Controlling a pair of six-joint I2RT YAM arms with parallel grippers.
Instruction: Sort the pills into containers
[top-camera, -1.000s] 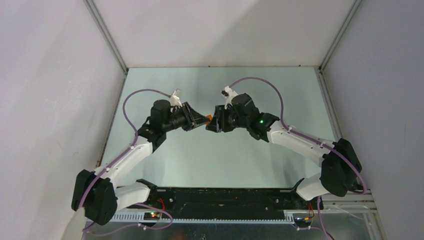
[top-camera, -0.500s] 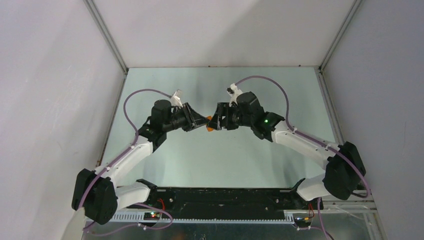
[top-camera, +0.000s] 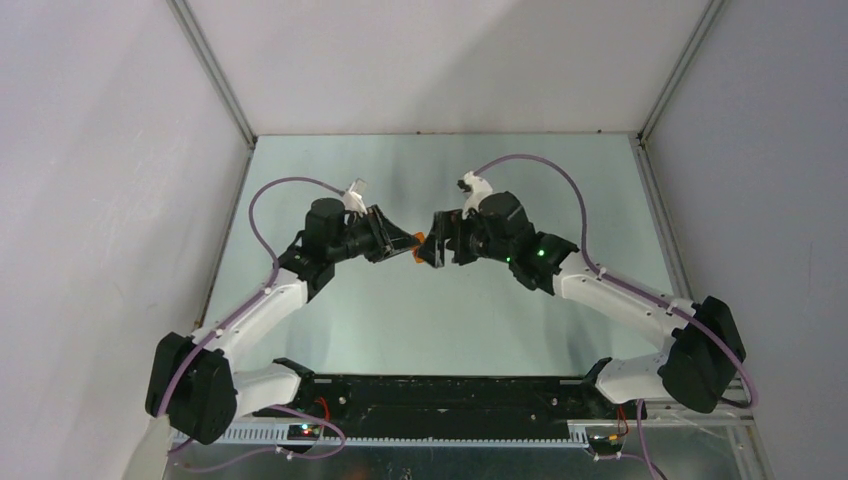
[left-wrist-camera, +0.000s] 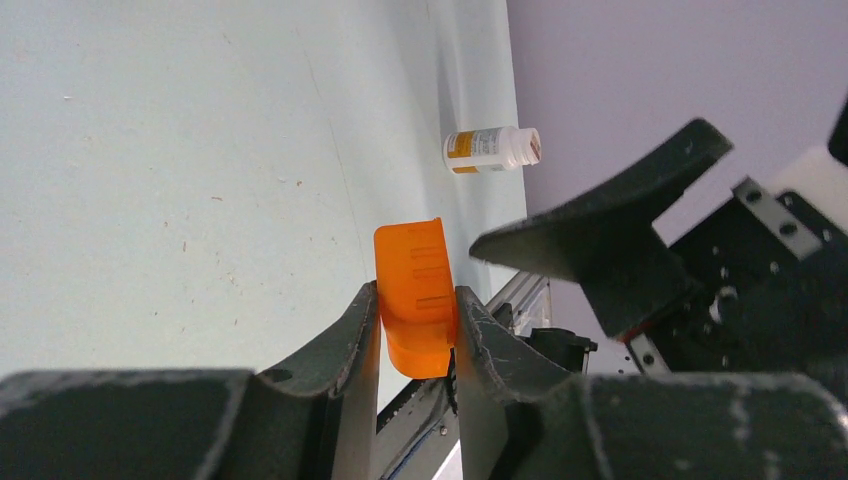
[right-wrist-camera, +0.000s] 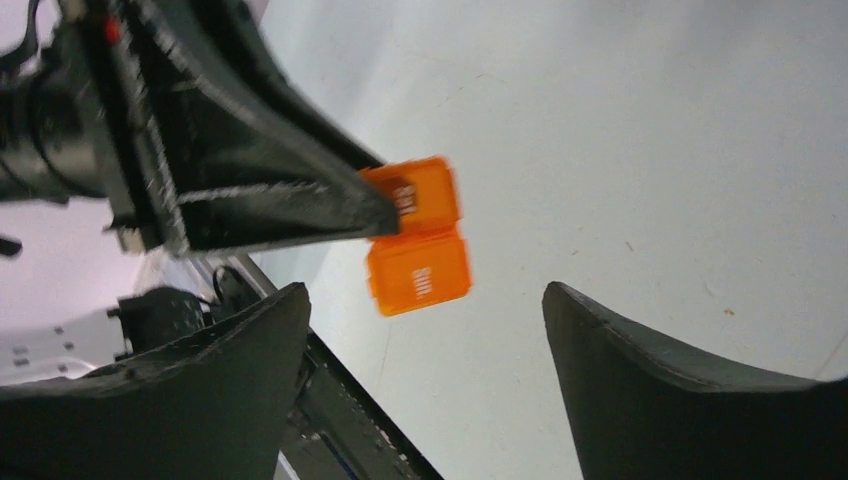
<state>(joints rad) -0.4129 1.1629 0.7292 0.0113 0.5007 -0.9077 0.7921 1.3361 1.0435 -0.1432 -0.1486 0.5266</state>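
Note:
My left gripper (left-wrist-camera: 416, 293) is shut on a small orange translucent container (left-wrist-camera: 415, 300) and holds it above the table. In the right wrist view the orange container (right-wrist-camera: 417, 238) shows as two hinged halves, the lower one marked with white letters, sticking out past the left fingers (right-wrist-camera: 280, 200). My right gripper (right-wrist-camera: 425, 295) stands open just in front of it, touching nothing. From above, both grippers meet at the orange container (top-camera: 419, 248) mid-table. A white pill bottle (left-wrist-camera: 492, 149) with an orange-marked label stands upright near the wall. No pills show.
Pale green table surface (top-camera: 440, 310) boxed in by grey walls (top-camera: 120, 150). The black base rail (top-camera: 440, 395) runs along the near edge. One right finger (left-wrist-camera: 600, 215) looms close beside the left gripper in the left wrist view.
The right gripper's jaws have opened wide and let go of the orange container, and the right arm has shifted a little right. The left gripper has kept its grip and place.

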